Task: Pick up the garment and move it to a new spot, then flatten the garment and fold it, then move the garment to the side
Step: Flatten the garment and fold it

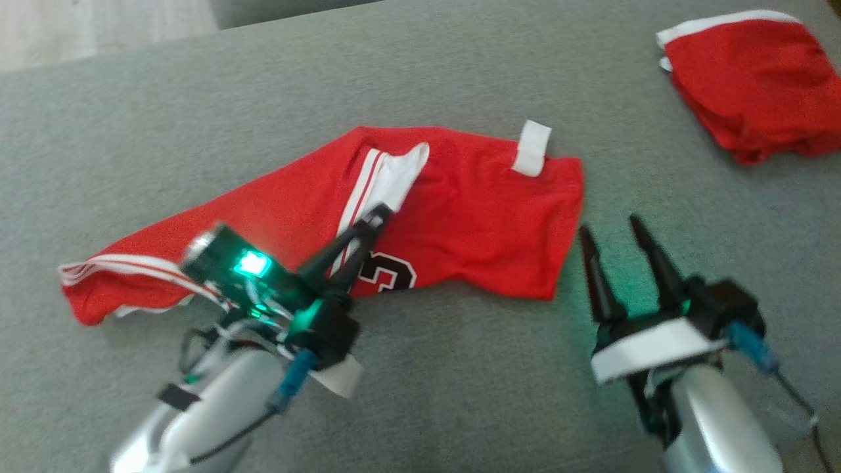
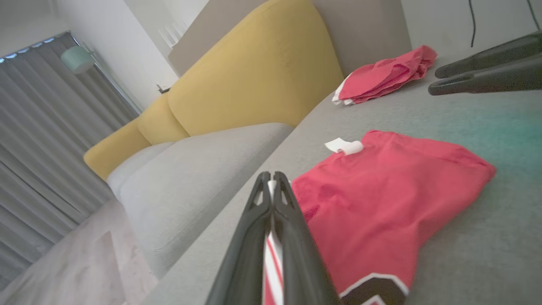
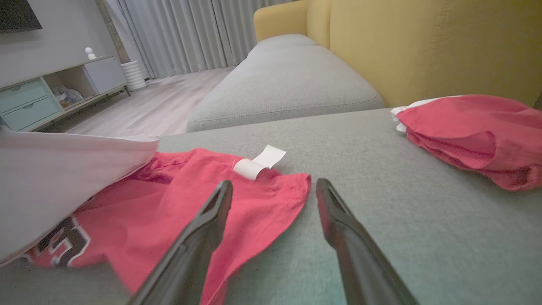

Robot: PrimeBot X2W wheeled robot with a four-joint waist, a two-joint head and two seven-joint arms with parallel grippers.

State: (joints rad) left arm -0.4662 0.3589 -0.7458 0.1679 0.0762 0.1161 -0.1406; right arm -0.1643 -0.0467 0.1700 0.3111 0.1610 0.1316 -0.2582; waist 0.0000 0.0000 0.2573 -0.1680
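Observation:
The garment [image 1: 473, 210] is a red jersey with white trim and a black number, lying crumpled on the grey cushion [image 1: 420, 85]. My left gripper [image 1: 380, 218] reaches over its middle and is shut on the white-and-red striped edge. In the left wrist view a strip of that trim shows pinched between the closed fingers [image 2: 271, 177], with the garment [image 2: 381, 190] spread to the right. My right gripper [image 1: 608, 226] stands open just off the garment's right edge, holding nothing. In the right wrist view its fingertips [image 3: 273, 184] straddle the corner of the garment [image 3: 190, 199].
A second red garment [image 1: 755, 79] lies bunched at the far right of the cushion, also in the right wrist view [image 3: 474, 131]. A yellow backrest [image 3: 423, 46] rises behind it. Wooden floor [image 3: 148, 106] and a low cabinet [image 3: 38, 97] lie beyond the cushion's edge.

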